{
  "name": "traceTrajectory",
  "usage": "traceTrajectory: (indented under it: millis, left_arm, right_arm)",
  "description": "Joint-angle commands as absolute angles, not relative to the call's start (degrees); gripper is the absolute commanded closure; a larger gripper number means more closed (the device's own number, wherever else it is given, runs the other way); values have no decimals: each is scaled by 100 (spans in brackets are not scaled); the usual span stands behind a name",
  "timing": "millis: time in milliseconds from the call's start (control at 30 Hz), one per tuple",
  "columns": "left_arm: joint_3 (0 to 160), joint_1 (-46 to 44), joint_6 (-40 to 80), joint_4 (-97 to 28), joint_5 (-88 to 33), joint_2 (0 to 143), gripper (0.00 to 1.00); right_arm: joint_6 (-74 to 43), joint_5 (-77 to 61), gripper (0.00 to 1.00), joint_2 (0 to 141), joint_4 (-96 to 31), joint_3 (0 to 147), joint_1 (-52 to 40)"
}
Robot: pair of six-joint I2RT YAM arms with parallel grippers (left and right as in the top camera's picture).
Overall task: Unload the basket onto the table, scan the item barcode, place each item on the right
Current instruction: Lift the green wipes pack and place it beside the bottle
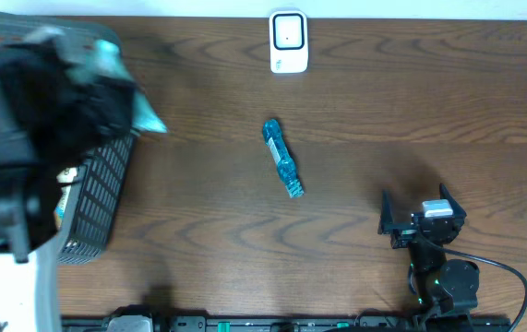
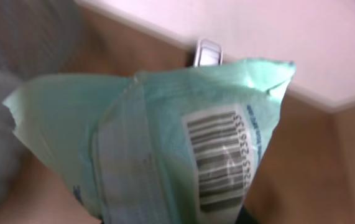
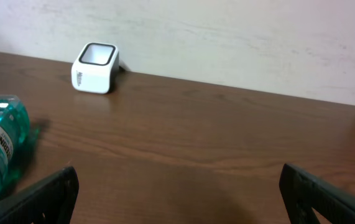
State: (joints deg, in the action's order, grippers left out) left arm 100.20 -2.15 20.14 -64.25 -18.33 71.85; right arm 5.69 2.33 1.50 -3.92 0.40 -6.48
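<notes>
Wood-grain table (image 1: 337, 74) under left claw (image 1: 108, 97) clenching a crinkly teal barcoded pouch (image 2: 165, 143); right claw (image 3: 177, 193) splayed wide.

Illumination is even and moderately bright; the right hand (image 1: 417, 198) casts a soft shadow on the worktop (image 1: 355, 83). In the overhead view the left arm (image 1: 23, 120) is heavily blurred. The left wrist view renders the teal packet (image 2: 146, 137) fairly sharp, with no glare on its barcode (image 2: 221, 158).

Left arm (image 1: 23, 138): I held it raised high on my left, close under the overhead camera, and it showed blurred.
Left gripper (image 1: 106, 97): my fingers were drawn narrow, pinching a teal packet (image 2: 165, 143).
Right arm (image 1: 448, 277): folded low, near right.
Right gripper (image 1: 414, 198): fingers spread wide, holding nothing.
</notes>
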Motion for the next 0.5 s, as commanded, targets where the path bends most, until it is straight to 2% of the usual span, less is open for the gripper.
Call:
traceTrajectory:
  millis: [0, 167, 467]
  left_arm:
    - [9443, -1026, 2410, -6530, -788, 7496, 76]
    - [8626, -1728, 3124, -6143, -331, 8055, 76]
    - [8191, -2226, 4027, -5210, -340, 9684, 76]
  right_arm:
    - [628, 266, 1, 141, -408, 32, -659]
    - [628, 266, 1, 141, -408, 32, -659]
    - [628, 266, 1, 141, -408, 32, -659]
